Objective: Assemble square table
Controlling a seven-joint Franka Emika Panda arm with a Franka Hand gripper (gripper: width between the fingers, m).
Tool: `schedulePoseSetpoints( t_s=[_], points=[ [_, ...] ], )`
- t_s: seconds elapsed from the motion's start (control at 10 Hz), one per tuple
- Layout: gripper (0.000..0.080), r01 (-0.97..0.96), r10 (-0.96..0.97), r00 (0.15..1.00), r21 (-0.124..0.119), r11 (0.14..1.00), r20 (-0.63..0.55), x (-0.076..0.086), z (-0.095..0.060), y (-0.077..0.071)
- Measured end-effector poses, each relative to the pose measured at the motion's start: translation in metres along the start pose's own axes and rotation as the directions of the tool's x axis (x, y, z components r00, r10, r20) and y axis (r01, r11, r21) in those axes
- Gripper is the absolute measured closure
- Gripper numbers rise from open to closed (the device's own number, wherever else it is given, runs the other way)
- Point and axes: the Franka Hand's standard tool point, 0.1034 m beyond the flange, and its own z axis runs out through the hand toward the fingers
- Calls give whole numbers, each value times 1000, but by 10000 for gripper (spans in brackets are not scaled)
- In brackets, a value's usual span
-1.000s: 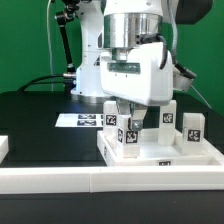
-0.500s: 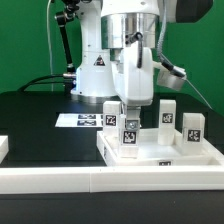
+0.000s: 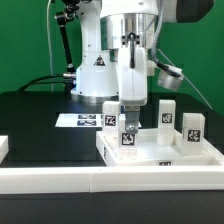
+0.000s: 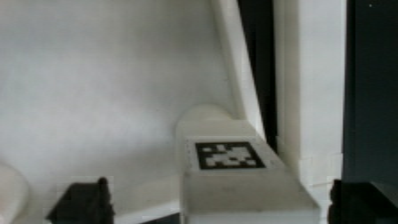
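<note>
The square table top (image 3: 200,152), a white slab with a raised rim, lies at the exterior view's right. Several small white tagged legs stand upright on it: one at the back left (image 3: 111,117), one near the front (image 3: 129,134), one at the back (image 3: 167,114) and one at the right (image 3: 193,125). My gripper (image 3: 129,120) hangs straight down over the front leg, open, a finger on either side of it. In the wrist view that leg (image 4: 228,160) rises between my black fingertips (image 4: 80,200), with a gap on both sides of the gripper (image 4: 222,205).
The marker board (image 3: 78,120) lies flat on the black table behind the slab's left corner. A long white rail (image 3: 90,180) runs along the front edge. A small white piece (image 3: 3,148) sits at the exterior view's far left. The robot base (image 3: 95,70) stands behind.
The wrist turned about its vertical axis over the front leg, then the jaws spread apart and let go of that leg. The leg stays upright on the slab.
</note>
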Motion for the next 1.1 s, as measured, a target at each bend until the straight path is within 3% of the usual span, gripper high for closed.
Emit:
schedulePoseSetpoints(
  t_s=[0.1, 0.5, 1.1],
  points=[
    [159, 142, -142, 990, -12, 990, 7, -1, 0, 0],
    [150, 493, -493, 870, -8, 870, 10, -2, 0, 0],
    [150, 893, -893, 451, -16, 451, 13, 0, 2, 2]
  ],
)
